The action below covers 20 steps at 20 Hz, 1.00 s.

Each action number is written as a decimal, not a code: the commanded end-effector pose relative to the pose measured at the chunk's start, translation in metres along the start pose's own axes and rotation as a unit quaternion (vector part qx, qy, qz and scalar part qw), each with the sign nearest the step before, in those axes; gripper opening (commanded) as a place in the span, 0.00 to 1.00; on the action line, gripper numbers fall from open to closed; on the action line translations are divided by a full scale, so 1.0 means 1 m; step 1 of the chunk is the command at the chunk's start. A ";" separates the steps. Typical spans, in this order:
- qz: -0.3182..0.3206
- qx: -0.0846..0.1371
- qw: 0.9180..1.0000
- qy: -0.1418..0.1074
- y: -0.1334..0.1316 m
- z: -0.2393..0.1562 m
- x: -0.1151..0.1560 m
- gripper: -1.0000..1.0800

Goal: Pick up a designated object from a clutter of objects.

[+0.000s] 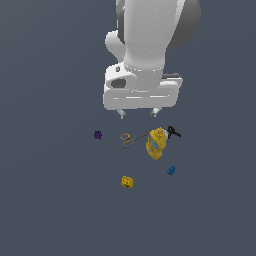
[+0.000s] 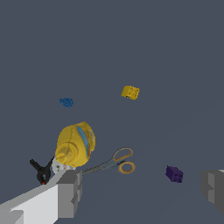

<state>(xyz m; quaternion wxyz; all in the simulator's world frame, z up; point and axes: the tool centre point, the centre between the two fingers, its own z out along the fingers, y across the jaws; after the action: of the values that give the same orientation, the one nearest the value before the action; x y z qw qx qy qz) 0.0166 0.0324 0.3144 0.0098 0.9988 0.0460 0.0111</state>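
Note:
The small yellow block with dark spots (image 1: pixel 127 182) lies alone on the grey floor, nearest the exterior view's bottom; it also shows in the wrist view (image 2: pixel 130 92). My gripper (image 1: pixel 138 113) hangs open and empty high above the clutter, over the scissors (image 1: pixel 130 138), well apart from the block. In the wrist view my gripper (image 2: pixel 142 192) has its fingers (image 2: pixel 70 194) spread wide with nothing between them. The yellow bottle with a blue label (image 1: pixel 156 143) stands beside the scissors.
A black piece (image 1: pixel 173 132) lies against the bottle's far side. A purple piece (image 1: pixel 98 135) lies towards the exterior view's left, a blue piece (image 1: pixel 171 171) towards its right. In the wrist view: bottle (image 2: pixel 75 145), scissors (image 2: pixel 114 162), purple piece (image 2: pixel 174 173), blue piece (image 2: pixel 66 102), black piece (image 2: pixel 41 171).

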 end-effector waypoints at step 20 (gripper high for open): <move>-0.230 -0.004 0.973 -0.006 0.016 0.079 0.056 0.96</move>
<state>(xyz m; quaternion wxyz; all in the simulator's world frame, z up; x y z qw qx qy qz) 0.0708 0.0217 0.2443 0.0160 0.9667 0.2553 0.0029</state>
